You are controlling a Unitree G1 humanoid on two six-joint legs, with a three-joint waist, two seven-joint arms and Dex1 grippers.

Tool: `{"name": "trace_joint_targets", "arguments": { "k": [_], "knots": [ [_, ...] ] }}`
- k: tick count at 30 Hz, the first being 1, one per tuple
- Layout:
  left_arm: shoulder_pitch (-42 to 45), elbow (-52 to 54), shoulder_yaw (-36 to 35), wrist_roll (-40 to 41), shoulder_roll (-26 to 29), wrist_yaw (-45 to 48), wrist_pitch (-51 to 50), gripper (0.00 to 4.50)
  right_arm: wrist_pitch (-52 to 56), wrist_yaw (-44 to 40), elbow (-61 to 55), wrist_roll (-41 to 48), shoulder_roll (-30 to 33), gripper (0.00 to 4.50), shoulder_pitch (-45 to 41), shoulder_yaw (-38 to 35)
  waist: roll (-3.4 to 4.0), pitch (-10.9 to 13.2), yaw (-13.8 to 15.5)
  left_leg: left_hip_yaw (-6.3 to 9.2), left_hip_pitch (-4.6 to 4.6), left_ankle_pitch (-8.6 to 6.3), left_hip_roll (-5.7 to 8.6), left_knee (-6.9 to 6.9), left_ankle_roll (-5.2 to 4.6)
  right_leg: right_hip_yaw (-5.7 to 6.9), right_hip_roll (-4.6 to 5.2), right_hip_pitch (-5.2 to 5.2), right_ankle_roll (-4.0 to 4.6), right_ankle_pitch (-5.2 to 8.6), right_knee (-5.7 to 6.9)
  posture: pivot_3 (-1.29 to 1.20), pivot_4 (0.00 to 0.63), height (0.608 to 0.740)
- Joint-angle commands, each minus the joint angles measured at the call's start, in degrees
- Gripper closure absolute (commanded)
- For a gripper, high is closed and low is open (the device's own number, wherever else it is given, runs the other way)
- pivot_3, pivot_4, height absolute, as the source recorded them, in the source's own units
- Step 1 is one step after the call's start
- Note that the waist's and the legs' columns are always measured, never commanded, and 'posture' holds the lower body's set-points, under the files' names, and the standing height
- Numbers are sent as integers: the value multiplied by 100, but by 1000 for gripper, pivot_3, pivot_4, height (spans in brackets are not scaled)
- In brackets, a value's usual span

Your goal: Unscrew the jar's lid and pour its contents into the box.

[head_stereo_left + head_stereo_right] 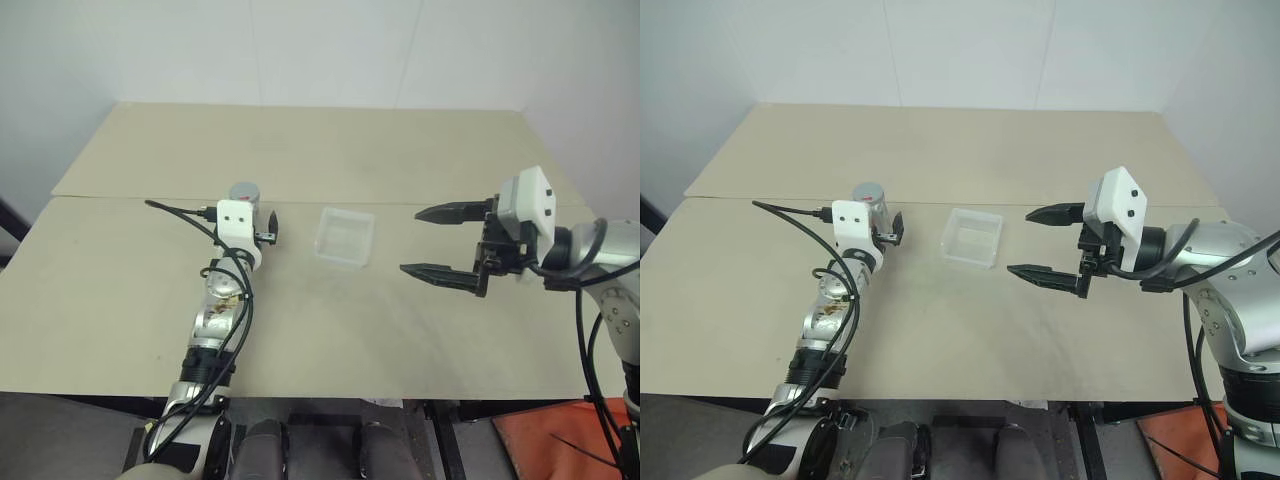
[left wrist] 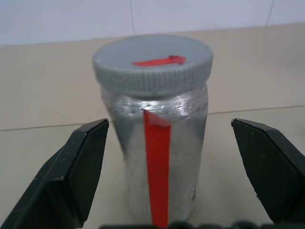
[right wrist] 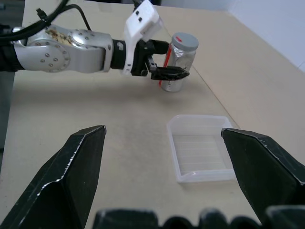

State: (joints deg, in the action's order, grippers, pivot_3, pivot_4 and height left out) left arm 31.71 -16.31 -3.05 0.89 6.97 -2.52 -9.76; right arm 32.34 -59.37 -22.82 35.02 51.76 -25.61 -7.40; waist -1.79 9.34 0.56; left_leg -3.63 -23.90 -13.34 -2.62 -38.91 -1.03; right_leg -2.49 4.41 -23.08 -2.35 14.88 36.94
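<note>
From the head camera we are looking down on a beige table [image 1: 330, 320], where the left gripper [image 1: 885, 228] is reaching level toward the jar [image 1: 871, 200], its fingers spread to either side of the jar's lower body without visibly pressing on it. The clear plastic box [image 1: 345, 236] is sitting upright near the middle of the table, just to the right of the jar, and it is looking empty. The right gripper [image 1: 440, 243] is hovering above the table to the right of the box, its two black fingers gaping wide and holding nothing. In the left wrist view we are seeing the jar [image 2: 157, 157] standing upright between the parted fingers [image 2: 78, 167], with bare table showing on both sides (so no contact that we can make out); the grey ribbed lid [image 2: 152, 64] is sitting on top, a red mark across it, and a red stripe is running down the silvery body. In the right wrist view the box [image 3: 202, 152] is lying between the wide-open fingers [image 3: 71, 171] but well beyond them, and farther off the left gripper [image 3: 169, 71] is straddling the jar [image 3: 183, 55].
</note>
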Motion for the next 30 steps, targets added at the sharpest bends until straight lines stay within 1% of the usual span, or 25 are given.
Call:
{"name": "trace_joint_targets", "arguments": {
  "k": [1, 6, 9, 13, 14, 15, 16, 18, 21, 22, 24, 26, 27, 29, 30],
  "knots": [
    [255, -239, -13, -135, -63, -184, 290, 35, -9, 63, -213, 76, 70, 0, 19, -215, 0, 0, 6, 0, 0, 0, 0, 0, 0, 1, 0, 0, 0, 0, 0, 0, 150, 740],
    [486, -652, -95, -155, -170, -411, 420, 35, 17, 130, -291, 93, 78, 0, 100, -257, -1, 1, 13, -1, -2, 0, 0, 0, 0, 2, 0, 1, -1, 0, -1, 0, 150, 740],
    [551, -796, -103, -160, -190, -442, 510, 594, 39, 145, -324, 120, 89, 0, 123, -292, -1, 1, 13, -1, -7, 0, 2, -1, 0, 3, 1, -3, -1, -1, -1, 0, 150, 740],
    [606, -929, -162, -85, -192, -410, 554, 1781, 74, 172, -333, 121, 96, 0, 90, -292, -1, 0, 9, -2, -7, 0, 1, -1, 0, 4, 1, -3, -1, -1, 0, 0, 150, 740],
    [602, -952, -168, -87, -189, -411, 578, 2135, 85, 175, -341, 129, 99, 0, 89, -301, -1, 0, 7, -2, -7, 0, 1, -1, 0, 4, 1, -3, -1, -1, 0, 0, 150, 740],
    [604, -986, -168, -117, -181, -436, 613, 2407, 94, 183, -347, 136, 96, 0, 87, -308, -1, 1, 9, -2, -7, 0, 1, -1, 0, 4, 1, -3, -1, -1, 0, 0, 150, 740],
    [601, -1008, -174, -132, -180, -458, 639, 2541, 101, 188, -358, 142, 97, 0, 98, -320, -1, 1, 10, -2, -7, 0, 1, -1, 0, 4, 1, -3, -1, -1, 0, 0, 150, 740],
    [577, -975, -161, -146, -144, -414, 677, 2541, 104, 197, -372, 143, 98, 0, 117, -333, -1, 1, 10, -3, -7, 0, 2, -1, 0, 4, 1, -3, -1, -1, 0, 0, 150, 740],
    [478, -548, -103, -69, 44, -6, 553, 2541, 87, 228, -375, 130, 74, 0, 111, -326, -1, 1, 2, -5, -7, 0, 1, -1, 1, 5, 0, -4, -1, -1, 1, 0, 150, 740],
    [445, -377, -90, -23, 136, 178, 445, 2541, 74, 243, -371, 132, 54, 0, 104, -320, -1, 1, -6, -6, -8, 0, 1, -1, 1, 5, 0, -6, -1, -1, 1, 0, 150, 740],
    [292, 348, -18, 260, 604, 1053, -52, 2541, 51, 278, -360, 156, -21, 0, 58, -277, -1, 1, -19, -5, -11, 1, 0, 0, 1, 4, 0, -10, -1, -1, 2, 0, 150, 740],
    [148, 1071, -27, 677, 1134, 1907, -669, 2541, 17, 289, -330, 160, -108, 0, -17, -197, -1, 1, -55, -6, -16, 2, -2, 0, 3, 4, -3, -16, -1, -1, 3, 0, 150, 740],
    [89, 1435, -83, 965, 1506, 2395, -1035, 2541, -5, 300, -295, 159, -186, 0, -93, -126, -1, 1, -72, -6, -16, 2, -5, 0, 4, 4, -3, -18, -1, -1, 5, 0, 150, 740],
    [24, 1848, -150, 1363, 2013, 3049, -1508, 2541, -25, 331, -232, 135, -317, 0, -219, -5, 0, 1, -101, -4, -14, 4, -7, 0, 7, 4, -4, -17, -1, -1, 7, 0, 150, 740],
    [-9, 2094, -182, 1726, 2416, 3687, -1747, 2541, -2, 378, -173, 144, -461, 0, -379, 103, 0, 1, -110, -3, -12, 5, -7, 0, 8, 4, -3, -16, -1, 0, 8, 0, 150, 740]
  ]
}}
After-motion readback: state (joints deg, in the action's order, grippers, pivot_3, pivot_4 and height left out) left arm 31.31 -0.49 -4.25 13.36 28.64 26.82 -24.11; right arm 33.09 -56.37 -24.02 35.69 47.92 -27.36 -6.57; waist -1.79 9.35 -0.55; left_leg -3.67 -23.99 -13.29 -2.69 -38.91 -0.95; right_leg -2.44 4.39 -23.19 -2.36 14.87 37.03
